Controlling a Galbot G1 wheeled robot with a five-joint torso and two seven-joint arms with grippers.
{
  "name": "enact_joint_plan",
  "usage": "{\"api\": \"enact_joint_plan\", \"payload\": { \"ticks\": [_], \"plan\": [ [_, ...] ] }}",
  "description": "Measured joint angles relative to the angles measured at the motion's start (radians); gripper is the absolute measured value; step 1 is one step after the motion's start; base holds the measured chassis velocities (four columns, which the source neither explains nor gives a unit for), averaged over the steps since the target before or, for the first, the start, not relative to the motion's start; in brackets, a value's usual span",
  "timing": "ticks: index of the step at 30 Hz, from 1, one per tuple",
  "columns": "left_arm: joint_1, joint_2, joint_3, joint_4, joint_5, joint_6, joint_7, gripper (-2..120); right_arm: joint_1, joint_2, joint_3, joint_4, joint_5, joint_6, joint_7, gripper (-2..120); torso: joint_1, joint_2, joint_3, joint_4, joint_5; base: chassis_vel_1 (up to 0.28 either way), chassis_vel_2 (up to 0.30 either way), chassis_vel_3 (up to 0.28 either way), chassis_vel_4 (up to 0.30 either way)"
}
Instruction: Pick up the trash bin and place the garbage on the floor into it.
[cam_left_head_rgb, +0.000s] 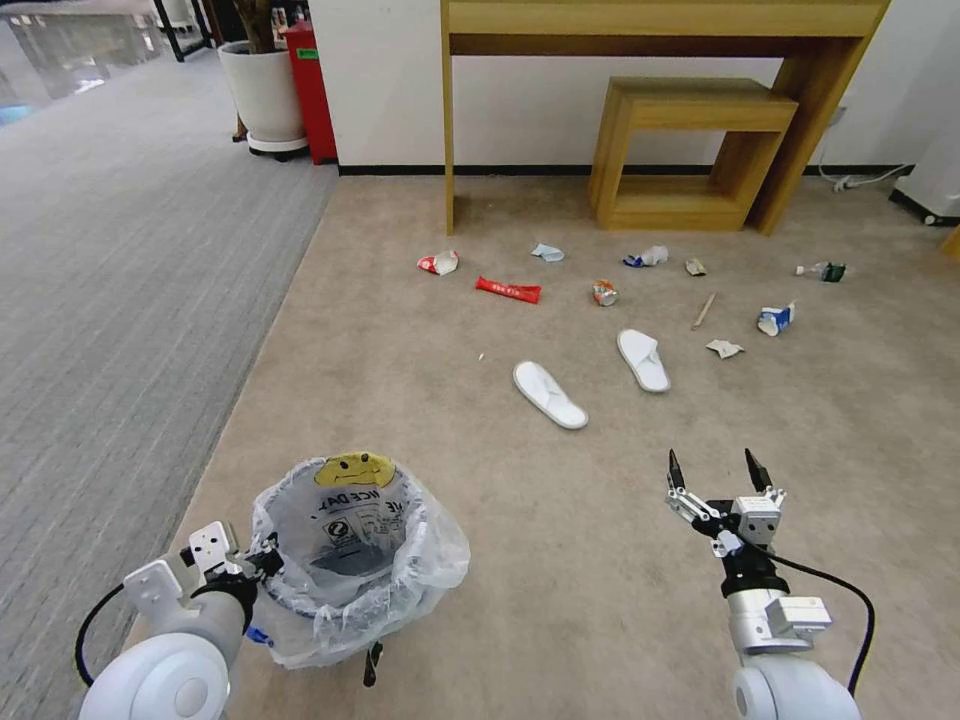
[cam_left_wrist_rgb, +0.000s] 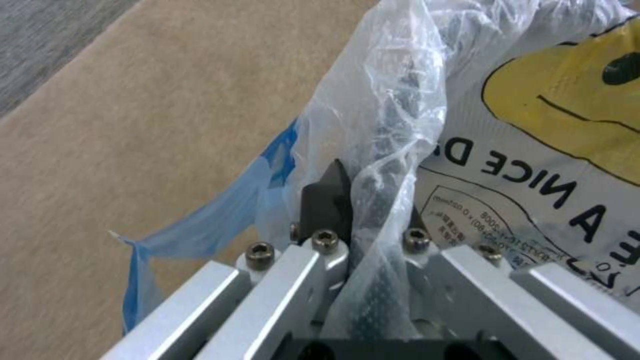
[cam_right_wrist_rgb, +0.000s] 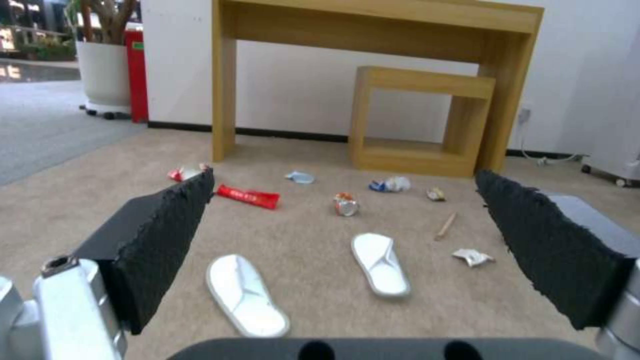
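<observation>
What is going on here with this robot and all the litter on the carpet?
The robot's left tool is shut on the rim of the trash bin, pinching its smiley-face plastic liner. The right tool hangs open and empty above the floor. The garbage lies ahead by the wooden table, none of it in the bin yet: two white slippers, a red wrapper, a crushed can and smaller scraps.

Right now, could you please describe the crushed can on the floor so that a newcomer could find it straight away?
Start at the tall wooden desk against the white wall, with the low wooden stool tucked beneath it. On the beige carpet in front of that stool lies a row of litter. The crushed can sits right of the long red wrapper, beyond the two white slippers; it alone is stubby, orange and silver.
</observation>
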Motion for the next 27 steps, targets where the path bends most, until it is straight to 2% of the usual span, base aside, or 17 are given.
{"api": "enact_joint_plan", "payload": {
  "ticks": [27],
  "plan": [
    [0.029, -0.013, 0.001, -0.037, 0.018, 0.0, -0.001, 1, -0.012, -0.011, 0.001, 0.038, 0.009, -0.007, -0.001, 100, 0.0, 0.0, 0.0, 0.0, 0.0, -0.15, 0.15, 0.15, -0.147]
  ]
}}
